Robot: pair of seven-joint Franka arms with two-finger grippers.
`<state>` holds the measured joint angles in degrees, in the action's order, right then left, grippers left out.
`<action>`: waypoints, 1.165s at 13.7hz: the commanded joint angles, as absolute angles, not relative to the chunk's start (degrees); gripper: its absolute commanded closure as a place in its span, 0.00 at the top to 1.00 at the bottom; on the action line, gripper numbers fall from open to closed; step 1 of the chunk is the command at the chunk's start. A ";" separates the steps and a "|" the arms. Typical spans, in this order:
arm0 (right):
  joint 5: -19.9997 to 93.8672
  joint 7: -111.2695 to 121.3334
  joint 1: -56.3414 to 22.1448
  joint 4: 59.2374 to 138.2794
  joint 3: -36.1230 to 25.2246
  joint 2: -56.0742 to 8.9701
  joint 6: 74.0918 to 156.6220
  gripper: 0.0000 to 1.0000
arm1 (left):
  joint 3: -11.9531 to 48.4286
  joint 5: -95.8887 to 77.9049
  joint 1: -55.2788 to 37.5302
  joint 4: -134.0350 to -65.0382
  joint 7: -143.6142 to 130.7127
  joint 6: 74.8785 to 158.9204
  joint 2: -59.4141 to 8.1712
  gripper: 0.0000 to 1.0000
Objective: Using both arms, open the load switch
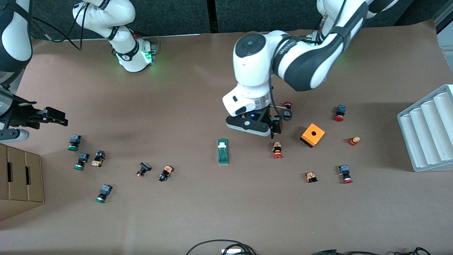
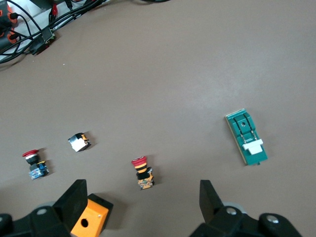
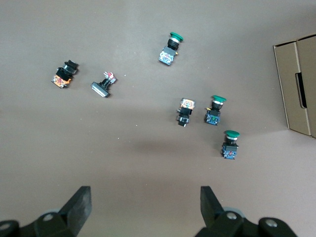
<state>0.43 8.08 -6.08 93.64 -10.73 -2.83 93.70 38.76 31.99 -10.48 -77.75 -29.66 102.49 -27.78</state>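
The table (image 1: 198,212) is covered in brown paper and carries everything else. At the left arm's end of it stands a white ribbed tray (image 1: 426,131); at the right arm's end, a cardboard box (image 1: 19,177).

The left arm (image 1: 304,56) reaches in over the middle of the table, and the left gripper (image 1: 272,129) hangs in the air high above the surface, jaws spread wide and empty, over bare paper beside the load switch (image 1: 223,151) on its left-arm side. The right arm (image 1: 14,42) waits at its own end, the right gripper (image 1: 53,117) released and empty, well apart from the load switch.

The load switch lies flat near the table's centre, its long axis running toward the front camera, white tab at the end nearer the robots' bases. In the left wrist view it (image 2: 247,137) lies apart from the fingers (image 2: 210,195).

An orange cube (image 1: 312,135) with a hole sits toward the left arm's end from the load switch. A red-capped push button (image 1: 277,150) lies between cube and load switch. Green-capped push buttons (image 1: 74,142) are scattered well apart from the load switch, toward the right arm's end.
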 commanded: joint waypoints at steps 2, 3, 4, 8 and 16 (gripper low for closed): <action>-0.62 7.91 -6.33 93.25 -10.90 -2.46 93.60 1.00 | 38.68 25.52 -6.42 -77.34 -22.78 100.37 -24.01 1.00; -0.62 7.91 -6.33 93.25 -10.90 -2.46 93.69 1.00 | 36.24 21.92 -6.33 -77.87 -20.07 100.37 -21.73 1.00; -0.62 7.91 -6.33 93.25 -10.90 -2.46 93.52 1.00 | 31.43 18.14 -6.85 -78.22 -17.34 100.37 -20.14 1.00; -0.53 7.91 -6.24 93.25 -10.90 -2.46 93.51 1.00 | 15.85 3.54 -7.47 -84.53 -2.67 100.28 -11.18 1.00; -0.44 7.91 -6.33 93.25 -10.90 -2.46 93.78 1.00 | 3.52 -2.01 -2.74 -96.40 0.97 97.91 -0.62 1.00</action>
<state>0.43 8.08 -6.07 93.55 -10.80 -2.83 93.70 4.76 0.83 -4.80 -90.92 1.10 97.86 -4.95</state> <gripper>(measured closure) 0.000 0.000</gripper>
